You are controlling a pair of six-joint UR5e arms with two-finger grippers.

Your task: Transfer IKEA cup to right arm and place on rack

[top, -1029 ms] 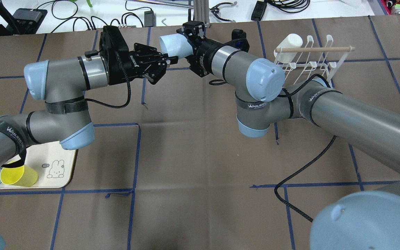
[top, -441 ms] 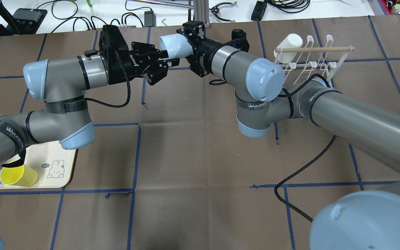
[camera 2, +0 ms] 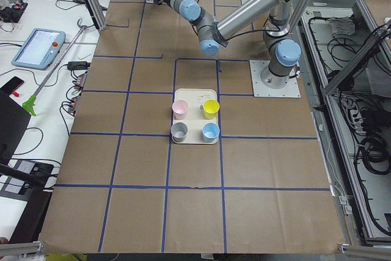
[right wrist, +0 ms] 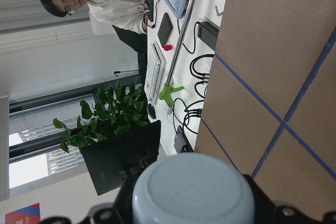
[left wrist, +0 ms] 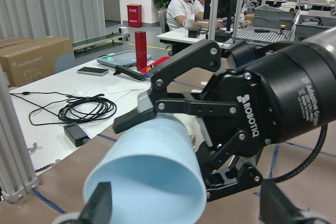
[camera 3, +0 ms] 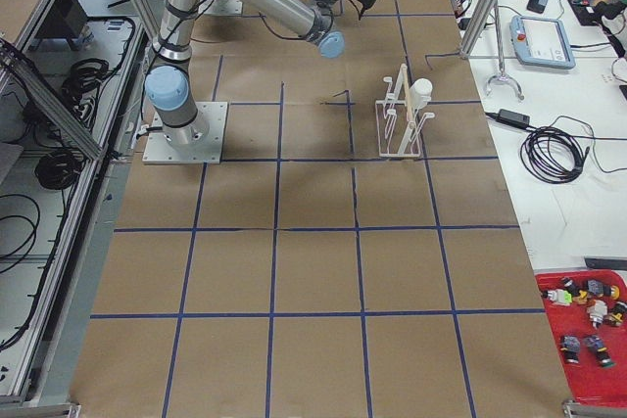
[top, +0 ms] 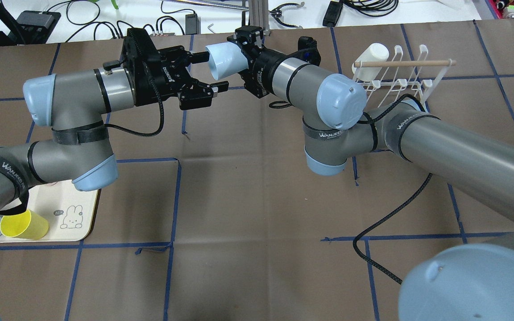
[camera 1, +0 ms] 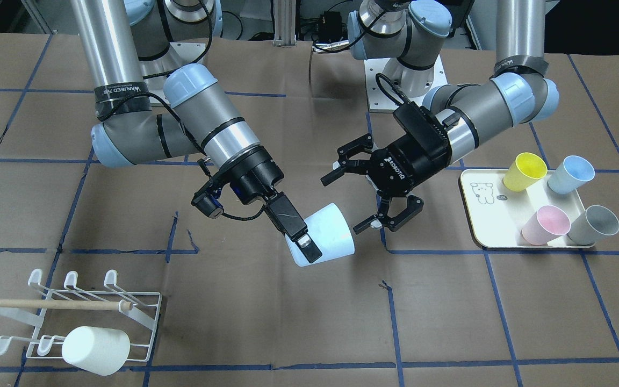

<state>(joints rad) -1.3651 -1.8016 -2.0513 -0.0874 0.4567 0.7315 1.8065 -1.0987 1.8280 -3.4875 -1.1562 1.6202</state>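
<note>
Exterior front-facing: the right claw (camera 1: pixel 305 243) is clamped on the tilted light-blue IKEA cup (camera 1: pixel 332 232), held above the desk (camera 1: pixel 288 328). The left claw (camera 1: pixel 350 200), spread wide and holding nothing, sits just beside the cup's wide end.

Pale-blue cup (camera 1: pixel 326 232), tipped sideways midair, clamped in right end effector (camera 1: pixel 308 247); white rack (camera 1: pixel 46 304) well apart.

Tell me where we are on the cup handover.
Handover looks done: the right gripper clamps the light-blue cup, while the left gripper stands open at its mouth. In hand: the cup held above the table. Left: carry it to the rack, which bears one white cup.
</note>
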